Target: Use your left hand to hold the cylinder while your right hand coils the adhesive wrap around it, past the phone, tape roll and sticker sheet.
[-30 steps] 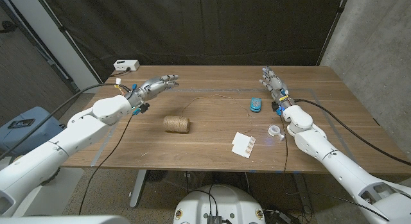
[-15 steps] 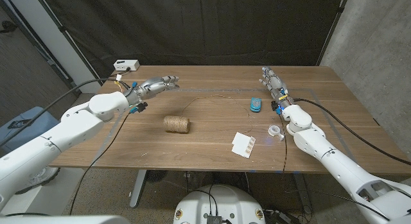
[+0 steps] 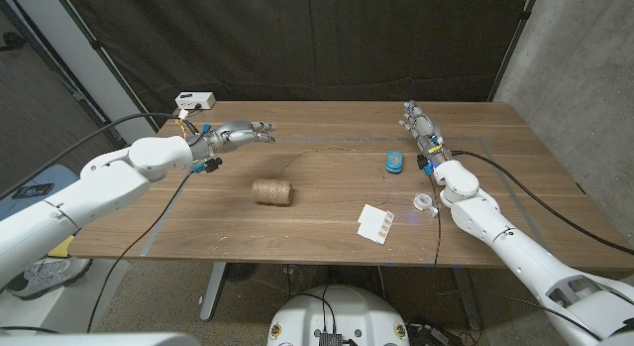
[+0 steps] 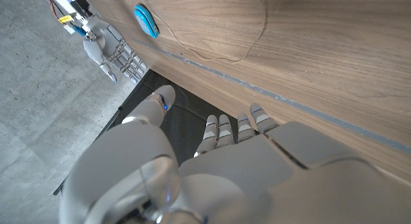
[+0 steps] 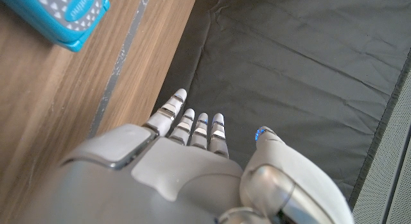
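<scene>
Far left of the head view, left arm: white, coming in from the lower left corner and reaching up toward the frame's upper left.
Left hand (image 3: 238, 134): over the worktop's (image 3: 327, 212) far left part, fingers stretched out straight and a little apart toward the right, holding nothing; the left wrist view shows it from behind (image 4: 212, 166), fingertips over the worktop.
White box (image 3: 195, 100): small, at the worktop's far left corner, just above the left hand in the picture.
Cylinder (image 3: 272, 191): a spool wound with brown cord, lying on its side left of centre, below and right of the left hand and well apart from it.
Loose cord (image 3: 327, 152): a thin strand running from the spool up and across the wood toward the right.
Sticker sheet (image 3: 376, 222): white with small marks, lying flat right of centre, near the front edge.
Phone (image 3: 395, 161): blue, flat on the wood, above the sticker sheet; it also shows in the right wrist view (image 5: 64, 15).
Tape roll (image 3: 424, 200): small and clear, just right of the sticker sheet, close beside the right forearm.
Right hand (image 3: 420, 123): at the worktop's upper right, fingers straight and close together, pointing away from the robot, nothing in it; seen from behind in the right wrist view (image 5: 186, 147).
</scene>
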Action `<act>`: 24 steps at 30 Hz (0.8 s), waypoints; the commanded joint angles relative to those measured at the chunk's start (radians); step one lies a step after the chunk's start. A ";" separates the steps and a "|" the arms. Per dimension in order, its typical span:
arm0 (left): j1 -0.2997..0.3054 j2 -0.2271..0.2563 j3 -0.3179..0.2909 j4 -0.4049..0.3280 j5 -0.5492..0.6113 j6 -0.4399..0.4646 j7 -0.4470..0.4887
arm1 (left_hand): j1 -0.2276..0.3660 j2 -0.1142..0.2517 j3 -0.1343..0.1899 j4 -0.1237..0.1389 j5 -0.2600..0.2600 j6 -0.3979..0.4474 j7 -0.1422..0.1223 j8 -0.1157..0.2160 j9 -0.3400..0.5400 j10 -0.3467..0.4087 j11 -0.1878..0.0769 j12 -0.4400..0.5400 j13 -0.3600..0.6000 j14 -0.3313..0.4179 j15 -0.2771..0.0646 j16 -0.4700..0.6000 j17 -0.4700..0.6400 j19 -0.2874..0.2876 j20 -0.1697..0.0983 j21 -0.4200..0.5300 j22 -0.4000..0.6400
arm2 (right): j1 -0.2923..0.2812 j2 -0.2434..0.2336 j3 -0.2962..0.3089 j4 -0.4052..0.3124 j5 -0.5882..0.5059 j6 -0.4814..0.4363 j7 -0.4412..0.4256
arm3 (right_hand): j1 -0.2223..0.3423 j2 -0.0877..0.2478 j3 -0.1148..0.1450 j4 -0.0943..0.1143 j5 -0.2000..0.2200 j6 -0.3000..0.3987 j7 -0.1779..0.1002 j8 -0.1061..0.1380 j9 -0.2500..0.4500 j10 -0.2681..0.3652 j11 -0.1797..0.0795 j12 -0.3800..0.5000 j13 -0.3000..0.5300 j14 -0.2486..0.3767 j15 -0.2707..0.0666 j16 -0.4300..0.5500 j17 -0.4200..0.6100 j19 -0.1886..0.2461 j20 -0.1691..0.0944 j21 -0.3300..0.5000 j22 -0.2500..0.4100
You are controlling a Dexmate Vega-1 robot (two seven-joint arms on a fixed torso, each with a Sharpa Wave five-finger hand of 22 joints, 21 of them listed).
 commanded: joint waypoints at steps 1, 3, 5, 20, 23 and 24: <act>-0.028 0.056 0.014 -0.038 0.043 0.067 -0.099 | 0.006 0.002 -0.003 0.001 0.007 -0.007 0.012 0.003 0.007 -0.004 0.008 0.009 0.008 0.012 0.007 0.012 0.007 0.003 0.007 0.007 0.005 | 0.025 0.021 -0.008 0.036 -0.004 0.009 0.002 | 0.008 -0.009 0.010 0.001 -0.001 -0.004 0.000 -0.004 0.006 -0.007 -0.004 -0.001 0.006 -0.005 0.000 0.004 -0.001 -0.006 0.002 0.005 0.003; -0.035 0.063 0.019 -0.044 0.057 0.075 -0.104 | 0.003 -0.001 -0.009 0.003 0.005 -0.010 0.015 0.002 0.008 -0.006 0.009 0.012 0.011 0.015 0.011 0.015 0.010 0.005 0.008 0.008 0.006 | 0.026 0.023 -0.008 0.036 -0.004 0.006 -0.003 | 0.008 -0.009 0.011 0.001 -0.001 -0.006 0.001 -0.004 0.006 -0.009 -0.001 -0.001 0.006 -0.005 0.000 0.004 -0.001 -0.006 0.003 0.005 0.003; -0.041 0.070 0.022 -0.049 0.064 0.082 -0.114 | 0.002 -0.001 -0.014 0.004 0.003 -0.011 0.015 0.003 0.009 -0.005 0.013 0.016 0.015 0.024 0.010 0.021 0.013 0.009 0.008 0.010 0.007 | 0.028 0.025 -0.010 0.039 -0.007 0.006 -0.004 | 0.008 -0.009 0.011 0.001 -0.002 -0.005 0.002 -0.004 0.006 -0.010 -0.001 -0.002 0.006 -0.006 0.001 0.004 -0.001 -0.005 0.002 0.005 0.003; -0.057 0.123 0.034 -0.094 0.115 0.151 -0.146 | 0.028 -0.005 -0.037 -0.012 -0.014 0.008 0.021 0.015 0.015 0.033 0.019 0.061 0.045 0.074 0.011 0.053 0.034 0.050 0.015 0.029 0.014 | 0.050 0.032 -0.011 0.069 -0.013 0.011 -0.003 | 0.007 -0.012 0.014 -0.002 -0.003 -0.009 0.002 -0.004 0.006 -0.014 0.004 -0.002 0.006 -0.011 0.003 0.003 -0.001 -0.008 0.004 0.004 0.003; -0.064 0.131 0.037 -0.097 0.122 0.158 -0.160 | 0.036 -0.005 -0.038 -0.015 -0.016 0.010 0.020 0.016 0.016 0.035 0.018 0.066 0.049 0.079 0.009 0.057 0.036 0.052 0.017 0.030 0.015 | 0.054 0.034 -0.012 0.073 -0.016 0.009 -0.009 | 0.006 -0.012 0.015 -0.003 -0.003 -0.010 0.002 -0.004 0.006 -0.014 0.005 -0.001 0.006 -0.012 0.002 0.002 -0.001 -0.009 0.004 0.004 0.003; -0.066 0.132 0.038 -0.093 0.123 0.150 -0.168 | 0.037 -0.005 -0.038 -0.015 -0.016 0.010 0.020 0.016 0.016 0.037 0.018 0.067 0.049 0.079 0.008 0.057 0.037 0.053 0.016 0.030 0.015 | 0.057 0.035 -0.014 0.077 -0.019 0.012 -0.009 | 0.007 -0.012 0.015 -0.003 -0.003 -0.010 0.002 -0.004 0.006 -0.016 0.005 -0.002 0.006 -0.012 0.002 0.002 -0.001 -0.009 0.004 0.004 0.003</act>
